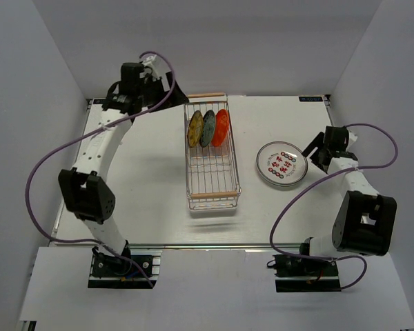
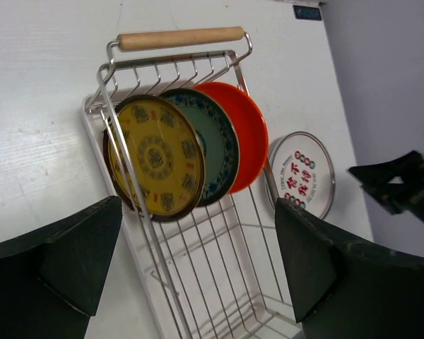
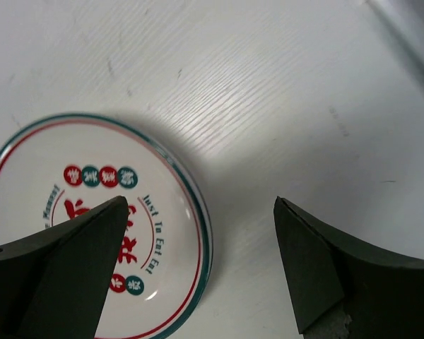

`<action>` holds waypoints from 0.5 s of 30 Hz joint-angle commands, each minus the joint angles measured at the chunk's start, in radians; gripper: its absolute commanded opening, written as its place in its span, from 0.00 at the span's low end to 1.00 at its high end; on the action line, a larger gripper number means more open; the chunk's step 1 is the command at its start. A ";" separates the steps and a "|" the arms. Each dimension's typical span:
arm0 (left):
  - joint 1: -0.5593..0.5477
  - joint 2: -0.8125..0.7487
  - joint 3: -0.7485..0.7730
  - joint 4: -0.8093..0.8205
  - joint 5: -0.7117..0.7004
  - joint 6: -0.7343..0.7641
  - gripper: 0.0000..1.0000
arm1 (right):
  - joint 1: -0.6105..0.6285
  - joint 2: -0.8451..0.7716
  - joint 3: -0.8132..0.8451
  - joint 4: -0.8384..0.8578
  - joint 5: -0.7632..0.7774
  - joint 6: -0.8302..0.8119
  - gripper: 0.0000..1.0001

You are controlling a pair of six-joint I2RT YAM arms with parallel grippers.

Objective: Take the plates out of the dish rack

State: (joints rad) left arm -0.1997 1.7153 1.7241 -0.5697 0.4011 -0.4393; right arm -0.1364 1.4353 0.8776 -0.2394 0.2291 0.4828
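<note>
The silver wire dish rack [image 1: 212, 181] stands mid-table with wooden handle bars. Three small plates stand upright at its far end: yellow-olive [image 1: 195, 128], grey-blue [image 1: 208, 128] and orange [image 1: 221, 127]. They also show in the left wrist view: yellow [image 2: 155, 157], grey-blue [image 2: 219, 141], orange [image 2: 249, 128]. A white teal-rimmed plate [image 1: 281, 164] lies flat on the table to the right; it also shows in the right wrist view [image 3: 92, 226]. My left gripper [image 1: 167, 89] is open and empty beyond the rack's far end. My right gripper [image 1: 310, 150] is open, just right of the white plate's edge.
The rack's near half [image 2: 226, 268] holds nothing. White walls enclose the table on the left, back and right. A purple cable loops along each arm. The right gripper shows at the far right of the left wrist view [image 2: 399, 185].
</note>
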 commanded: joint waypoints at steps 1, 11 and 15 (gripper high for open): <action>-0.101 0.099 0.197 -0.183 -0.148 0.091 0.98 | -0.011 -0.047 0.096 -0.116 0.217 0.074 0.89; -0.257 0.345 0.491 -0.354 -0.528 0.094 0.95 | -0.015 -0.013 0.122 -0.156 0.207 0.056 0.89; -0.293 0.371 0.488 -0.334 -0.548 0.091 0.86 | -0.015 0.013 0.133 -0.163 0.187 0.057 0.89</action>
State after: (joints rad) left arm -0.4751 2.1181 2.1715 -0.8948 -0.0494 -0.3557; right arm -0.1486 1.4303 0.9619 -0.3820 0.3977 0.5255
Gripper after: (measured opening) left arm 0.892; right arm 0.889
